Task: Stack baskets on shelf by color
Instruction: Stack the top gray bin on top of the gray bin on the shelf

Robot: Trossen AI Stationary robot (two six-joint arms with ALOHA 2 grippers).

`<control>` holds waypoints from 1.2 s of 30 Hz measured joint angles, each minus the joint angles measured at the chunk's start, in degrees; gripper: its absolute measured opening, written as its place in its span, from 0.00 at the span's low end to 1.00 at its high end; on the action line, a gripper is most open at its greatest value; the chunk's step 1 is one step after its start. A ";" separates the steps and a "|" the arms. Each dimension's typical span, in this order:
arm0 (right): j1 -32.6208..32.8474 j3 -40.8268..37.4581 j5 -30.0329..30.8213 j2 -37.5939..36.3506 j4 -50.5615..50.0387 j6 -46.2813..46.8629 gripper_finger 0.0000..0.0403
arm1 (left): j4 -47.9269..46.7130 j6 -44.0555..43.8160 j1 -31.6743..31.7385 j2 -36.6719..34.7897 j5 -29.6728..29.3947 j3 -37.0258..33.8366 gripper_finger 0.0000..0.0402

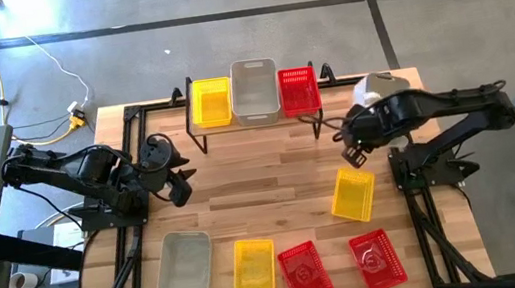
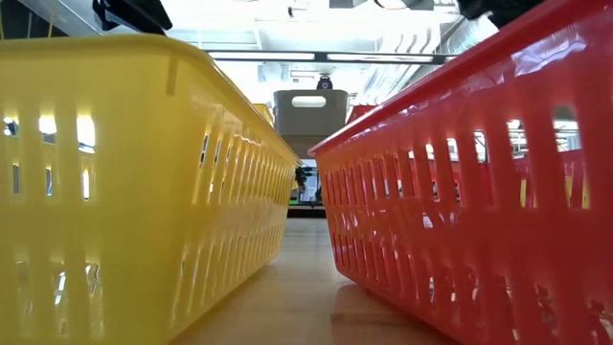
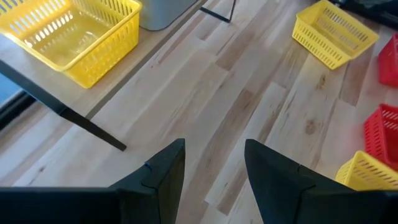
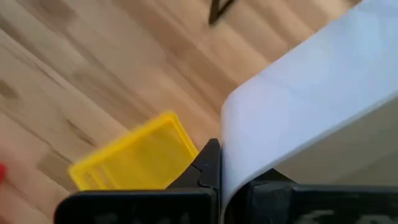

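Observation:
On the shelf [image 3: 37, 76] at the table's far edge stand a yellow basket [image 1: 210, 102], a grey-white one [image 1: 254, 91] and a red one [image 1: 298, 90], side by side on their bottoms. My right gripper [image 4: 227, 180] hangs over the table's right part, shut on another grey-white basket [image 1: 378, 89], which fills the right part of the right wrist view [image 4: 311, 106]. A yellow basket [image 1: 353, 194] lies on the table below it. My left gripper [image 3: 214, 177] waits open over the table's left part [image 1: 177, 182], nothing between its fingers. My right gripper pinches a thin edge of the grey-white basket [image 4: 239, 149] between its two fingers; whether rim or wall cannot be told. The fingers point steeply down. The basket is lifted clear of the table and stands out to one side of the fingers.
Along the near edge rest a grey-white basket [image 1: 184, 267], a yellow one [image 1: 254, 268] and two red ones [image 1: 305, 272] [image 1: 377, 259]. In the low view a yellow basket [image 2: 124, 192] and a red one [image 2: 479, 192] stand close. Bare wood lies mid-table [image 1: 262, 179].

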 joint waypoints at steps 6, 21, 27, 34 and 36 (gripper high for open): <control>0.00 7.53 4.89 0.31 2.41 -2.89 0.00 | 0.00 -5.19 -0.01 -0.02 -0.73 0.00 0.39; 4.00 33.19 6.91 17.14 0.25 -11.49 0.00 | -0.10 -10.51 3.09 -0.01 -2.59 0.00 0.39; 7.82 41.23 5.17 25.02 -0.50 -8.81 0.00 | -0.46 -10.12 3.29 -0.02 -2.66 0.00 0.39; 11.98 48.33 0.23 33.97 -0.40 -3.89 0.00 | -0.50 -10.65 3.32 0.00 -0.72 0.00 0.39; 13.02 49.86 -0.97 36.32 -0.03 -2.68 0.00 | -0.50 -10.63 3.31 -0.01 -0.37 0.00 0.39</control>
